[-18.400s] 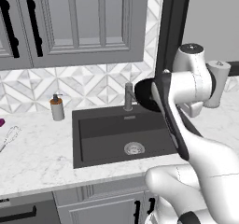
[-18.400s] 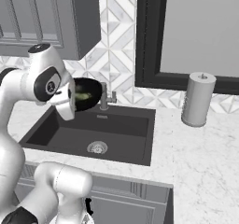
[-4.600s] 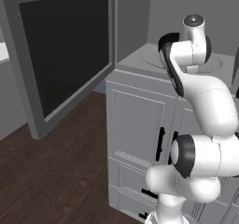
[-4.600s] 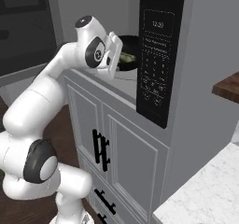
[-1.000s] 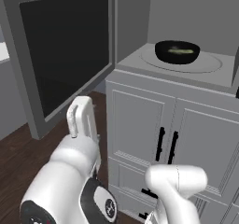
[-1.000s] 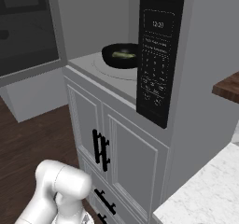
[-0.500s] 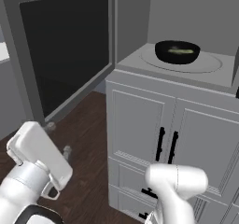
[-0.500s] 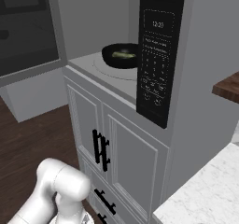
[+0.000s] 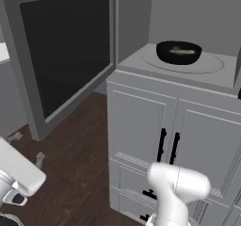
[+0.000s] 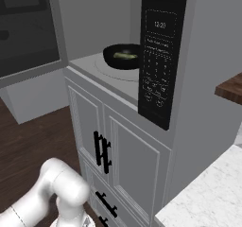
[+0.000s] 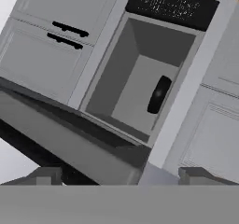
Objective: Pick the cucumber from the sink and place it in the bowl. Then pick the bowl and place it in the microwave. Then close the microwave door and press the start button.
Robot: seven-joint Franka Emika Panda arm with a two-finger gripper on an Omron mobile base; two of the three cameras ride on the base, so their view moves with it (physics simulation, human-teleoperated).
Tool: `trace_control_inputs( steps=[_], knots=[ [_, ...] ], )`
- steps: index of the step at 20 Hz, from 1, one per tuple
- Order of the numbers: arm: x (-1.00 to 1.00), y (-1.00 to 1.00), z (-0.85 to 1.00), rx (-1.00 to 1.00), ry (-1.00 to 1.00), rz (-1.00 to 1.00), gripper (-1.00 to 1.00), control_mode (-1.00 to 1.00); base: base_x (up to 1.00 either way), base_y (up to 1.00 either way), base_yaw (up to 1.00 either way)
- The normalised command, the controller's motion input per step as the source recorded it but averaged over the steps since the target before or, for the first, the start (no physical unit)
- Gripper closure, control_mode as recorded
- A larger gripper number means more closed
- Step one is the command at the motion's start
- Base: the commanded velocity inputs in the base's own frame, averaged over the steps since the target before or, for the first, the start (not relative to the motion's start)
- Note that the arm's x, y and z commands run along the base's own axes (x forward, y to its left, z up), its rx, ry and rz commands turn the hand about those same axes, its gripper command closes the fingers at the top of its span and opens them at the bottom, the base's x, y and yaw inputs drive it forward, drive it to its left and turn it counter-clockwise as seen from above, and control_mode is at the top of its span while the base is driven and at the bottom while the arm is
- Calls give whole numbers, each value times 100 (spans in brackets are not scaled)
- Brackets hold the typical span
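1 black bowl (image 9: pixel 178 52) sits on the round turntable (image 9: pixel 207 66) inside 1 microwave (image 10: pixel 160 56), holding 1 green cucumber (image 9: pixel 182 52). The microwave door (image 9: pixel 66 55) hangs swung wide to the left. Below stand 2 grey cabinet doors (image 9: pixel 141 126) with 2 black handles (image 9: pixel 161 145). 1 gripper (image 11: pixel 119 175) hangs low outside the door's edge, jaws spread wide, holding nothing. Dark wood floor (image 9: pixel 84 149) runs beneath; a marble counter (image 10: pixel 212 193) shows at right.
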Motion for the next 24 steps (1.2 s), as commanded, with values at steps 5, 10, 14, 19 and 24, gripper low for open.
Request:
trace_control_inputs(
  steps=[5, 10, 14, 19, 24],
  knots=[
    [70, 79, -43, 0, 0, 0, -100, -100, 0, 0, 0],
    [77, 60, -43, 1, 0, 0, -100, -100, 0, 0, 0],
    [97, 1, -19, 3, -1, 0, -100, -100, 0, 0, 0],
    [65, -15, 1, 5, -15, 0, -100, -100, 0, 0, 0],
    [1, -84, 29, 14, -35, 0, -100, -100, 0, 0, 0]
  ],
)
